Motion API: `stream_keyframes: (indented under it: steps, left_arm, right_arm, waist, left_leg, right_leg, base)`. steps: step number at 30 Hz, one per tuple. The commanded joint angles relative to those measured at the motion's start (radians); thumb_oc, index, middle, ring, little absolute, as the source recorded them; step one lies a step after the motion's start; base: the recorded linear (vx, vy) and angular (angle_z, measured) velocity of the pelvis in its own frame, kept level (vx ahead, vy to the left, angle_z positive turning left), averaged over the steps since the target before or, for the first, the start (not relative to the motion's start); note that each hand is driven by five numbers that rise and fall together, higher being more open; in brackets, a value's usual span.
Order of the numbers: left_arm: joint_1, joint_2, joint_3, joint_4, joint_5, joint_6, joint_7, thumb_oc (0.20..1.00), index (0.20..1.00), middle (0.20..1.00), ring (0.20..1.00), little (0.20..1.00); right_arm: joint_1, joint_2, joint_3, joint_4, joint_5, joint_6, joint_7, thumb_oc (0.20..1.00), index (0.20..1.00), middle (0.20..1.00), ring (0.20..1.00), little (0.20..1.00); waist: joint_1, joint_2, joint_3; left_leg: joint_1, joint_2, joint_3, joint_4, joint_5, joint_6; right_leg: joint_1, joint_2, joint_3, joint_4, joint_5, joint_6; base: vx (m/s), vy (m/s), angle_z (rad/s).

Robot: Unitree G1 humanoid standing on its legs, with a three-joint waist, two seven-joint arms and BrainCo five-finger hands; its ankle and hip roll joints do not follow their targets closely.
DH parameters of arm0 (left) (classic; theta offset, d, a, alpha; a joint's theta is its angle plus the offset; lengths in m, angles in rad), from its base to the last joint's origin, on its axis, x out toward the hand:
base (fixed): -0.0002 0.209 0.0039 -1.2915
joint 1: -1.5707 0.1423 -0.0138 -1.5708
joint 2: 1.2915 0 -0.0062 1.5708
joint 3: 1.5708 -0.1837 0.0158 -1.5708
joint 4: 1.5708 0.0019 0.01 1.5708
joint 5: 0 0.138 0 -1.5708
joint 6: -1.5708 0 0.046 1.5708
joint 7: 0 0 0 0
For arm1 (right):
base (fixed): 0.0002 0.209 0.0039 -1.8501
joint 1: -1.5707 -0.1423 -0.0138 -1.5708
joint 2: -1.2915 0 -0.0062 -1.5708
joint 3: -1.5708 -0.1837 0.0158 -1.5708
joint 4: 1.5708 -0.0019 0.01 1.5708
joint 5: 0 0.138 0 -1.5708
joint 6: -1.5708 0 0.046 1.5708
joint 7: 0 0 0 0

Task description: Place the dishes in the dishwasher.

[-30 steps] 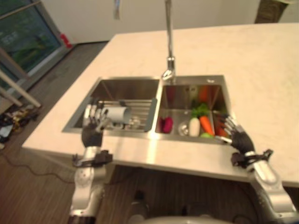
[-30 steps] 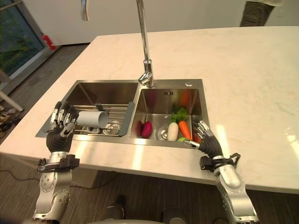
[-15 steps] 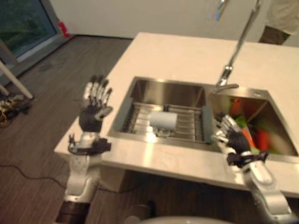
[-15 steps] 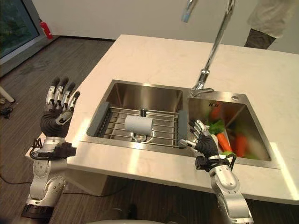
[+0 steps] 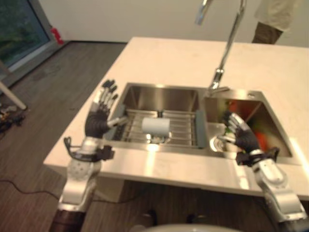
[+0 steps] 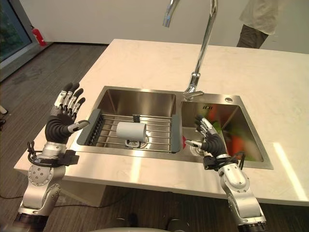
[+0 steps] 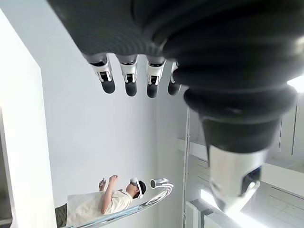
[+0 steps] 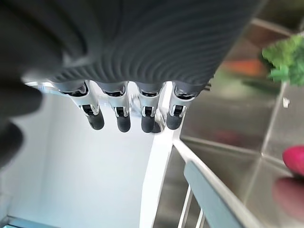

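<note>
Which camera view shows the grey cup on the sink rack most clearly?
The right eye view: the grey cup lies sideways on the rack, sharp and unblocked. The left eye view shows it blurrier.

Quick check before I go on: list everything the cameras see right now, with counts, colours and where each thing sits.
Cup: one, white, on its side on the rack.
Rack: one, wire with grey ends, across the left basin.
Sink: one, steel, two basins, set in the counter.
Tap: one, chrome, behind the basin divider.
Vegetables: several, orange, green and pink, in the right basin.
Counter: one, pale stone.
Person: one, light top, behind the counter's far edge.
Left robot hand: open, raised left of the rack.
Right robot hand: open, over the right basin.
</note>
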Motion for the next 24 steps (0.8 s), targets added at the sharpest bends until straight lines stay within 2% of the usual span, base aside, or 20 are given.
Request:
stream_keyframes:
  steps: [1,2,5,6,9,13,15,16,17,18,21,24]
  left_arm:
    - [-0.027,0.041,0.019,-0.026,0.166,-0.035,0.036,1.000,1.000,1.000,1.000,1.000]
    - [-0.046,0.101,0.017,-0.013,0.310,-0.045,0.052,1.000,1.000,1.000,1.000,1.000]
    - [-0.079,0.205,0.025,0.029,0.489,-0.015,0.148,1.000,1.000,1.000,1.000,1.000]
    - [-0.092,0.254,0.044,0.058,0.461,0.020,0.140,1.000,1.000,1.000,1.000,1.000]
    - [-0.112,0.264,0.031,0.081,0.468,0.077,0.052,1.000,1.000,1.000,1.000,1.000]
    - [-0.188,0.331,-0.029,0.137,0.515,0.131,0.005,1.000,1.000,1.000,1.000,1.000]
    - [-0.252,0.377,-0.109,0.207,0.484,0.245,-0.155,1.000,1.000,1.000,1.000,1.000]
    - [-0.265,0.399,-0.134,0.225,0.483,0.261,-0.167,1.000,1.000,1.000,1.000,1.000]
    - [-0.289,0.417,-0.163,0.260,0.483,0.303,-0.203,1.000,1.000,1.000,1.000,1.000]
    - [-0.328,0.455,-0.208,0.322,0.464,0.326,-0.238,1.000,1.000,1.000,1.000,1.000]
    - [-0.409,0.485,-0.286,0.418,0.445,0.370,-0.305,1.000,1.000,1.000,1.000,1.000]
    - [-0.460,0.454,-0.346,0.509,0.460,0.406,-0.347,1.000,1.000,1.000,1.000,1.000]
  right_arm:
    - [-0.057,0.007,-0.006,-0.018,-0.008,-0.021,-0.005,1.000,1.000,1.000,1.000,1.000]
    - [-0.067,-0.010,-0.008,-0.011,0.016,-0.017,0.000,1.000,1.000,1.000,1.000,1.000]
    - [-0.081,-0.031,-0.009,0.004,0.050,-0.003,0.017,1.000,1.000,1.000,1.000,1.000]
    - [-0.079,-0.041,-0.012,0.006,0.056,-0.003,0.027,1.000,1.000,1.000,1.000,1.000]
    - [-0.094,-0.036,0.003,0.009,0.040,0.004,0.023,1.000,1.000,1.000,1.000,1.000]
    - [-0.117,-0.065,0.023,0.019,0.045,0.017,0.036,1.000,1.000,1.000,1.000,1.000]
    - [-0.135,-0.093,0.031,0.036,0.058,0.021,0.057,1.000,1.000,1.000,1.000,1.000]
    - [-0.139,-0.103,0.035,0.035,0.059,0.025,0.062,1.000,1.000,1.000,1.000,1.000]
    - [-0.148,-0.117,0.039,0.037,0.065,0.030,0.073,1.000,1.000,1.000,1.000,1.000]
    - [-0.163,-0.142,0.045,0.047,0.077,0.034,0.088,1.000,1.000,1.000,1.000,1.000]
    - [-0.182,-0.167,0.055,0.062,0.094,0.029,0.094,1.000,1.000,1.000,1.000,1.000]
    - [-0.184,-0.168,0.053,0.069,0.089,0.016,0.115,1.000,1.000,1.000,1.000,1.000]
  waist:
    - [-0.008,-0.006,-0.035]
    - [-0.021,0.005,-0.041]
    - [-0.034,0.016,-0.047]
    - [-0.040,0.023,-0.051]
    - [-0.050,0.034,-0.050]
    - [-0.069,0.049,-0.051]
    - [-0.086,0.060,-0.054]
    - [-0.091,0.064,-0.054]
    - [-0.097,0.068,-0.054]
    - [-0.106,0.075,-0.055]
    - [-0.119,0.081,-0.054]
    - [-0.137,0.083,-0.050]
  left_leg:
    - [0.019,0.030,0.009,0.075,-0.119,-0.009]
    - [0.027,0.039,0.020,0.075,-0.121,-0.014]
    - [0.035,0.044,0.026,0.075,-0.122,-0.018]
    - [0.038,0.048,0.029,0.075,-0.121,-0.022]
    - [0.043,0.050,0.029,0.075,-0.120,-0.027]
    - [0.052,0.054,0.037,0.075,-0.122,-0.030]
    - [0.058,0.057,0.047,0.075,-0.124,-0.030]
    - [0.060,0.057,0.048,0.075,-0.124,-0.031]
    - [0.062,0.057,0.051,0.075,-0.125,-0.031]
    - [0.067,0.057,0.058,0.075,-0.125,-0.031]
    - [0.072,0.057,0.069,0.075,-0.126,-0.029]
    - [0.080,0.058,0.081,0.075,-0.130,-0.023]
  right_leg:
    - [0.038,-0.012,0.018,-0.095,0.075,0.050]
    - [0.044,-0.004,0.022,-0.095,0.068,0.045]
    - [0.050,0.003,0.027,-0.095,0.060,0.043]
    - [0.053,0.003,0.028,-0.095,0.058,0.044]
    - [0.056,0.006,0.033,-0.095,0.055,0.042]
    - [0.061,0.004,0.039,-0.095,0.051,0.047]
    - [0.063,0.002,0.038,-0.095,0.052,0.049]
    - [0.064,0.003,0.041,-0.095,0.052,0.051]
    - [0.064,0.004,0.045,-0.095,0.052,0.052]
    - [0.066,0.004,0.048,-0.095,0.052,0.052]
    - [0.067,0.004,0.054,-0.095,0.053,0.054]
    - [0.069,0.007,0.064,-0.095,0.053,0.054]
  base:
    - [0.03,-0.128,-0.10]
    - [0.02,-0.106,-0.05]
    - [0.03,-0.061,-0.01]
    - [0.04,-0.032,-0.09]
    - [0.01,-0.005,-0.01]
    - [0.01,0.050,-0.06]
    - [0.02,0.101,-0.08]
    - [0.01,0.101,-0.05]
    - [0.02,0.110,-0.09]
    - [0.02,0.099,-0.18]
    - [0.01,0.082,-0.18]
    - [0.00,0.061,-0.13]
